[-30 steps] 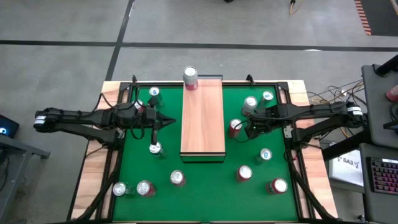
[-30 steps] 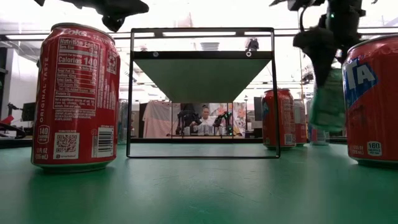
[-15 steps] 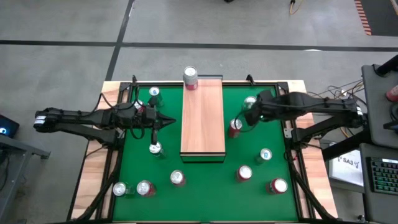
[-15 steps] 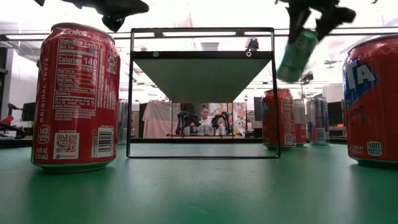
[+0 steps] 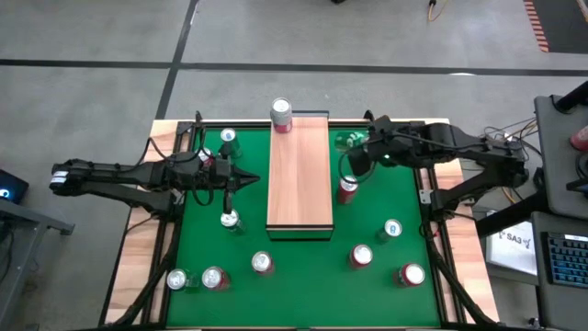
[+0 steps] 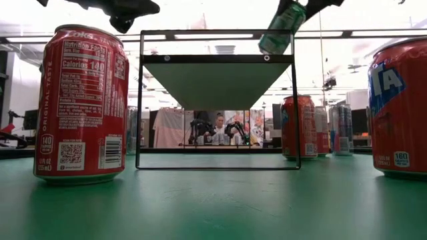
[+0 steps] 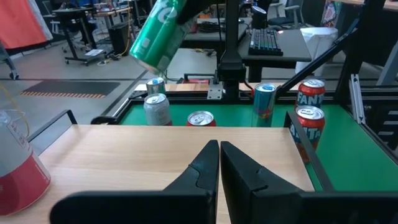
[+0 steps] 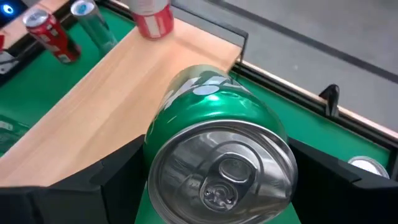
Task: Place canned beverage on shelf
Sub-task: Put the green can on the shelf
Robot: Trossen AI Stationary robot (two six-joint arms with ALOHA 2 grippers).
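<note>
Beside wooden shelf (image 5: pixel 299 175): right gripper (image 5: pixel 356 147) clamping green can (image 8: pixel 217 155) (cylindrical, tilted).

Red can (image 6: pixel 402 107) — cut off by edge.

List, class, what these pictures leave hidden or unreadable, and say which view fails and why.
- Green can: brand lettering, right wrist view; only its top end faces the camera.
- Right gripper: low view; cut off by the top edge.
- Shelf top: low view; seen from beneath, so the can on it is hidden.
- Left gripper: low view; partly cut off by the top edge.
- Far cans' labels: high view; only lids face the camera.
</note>
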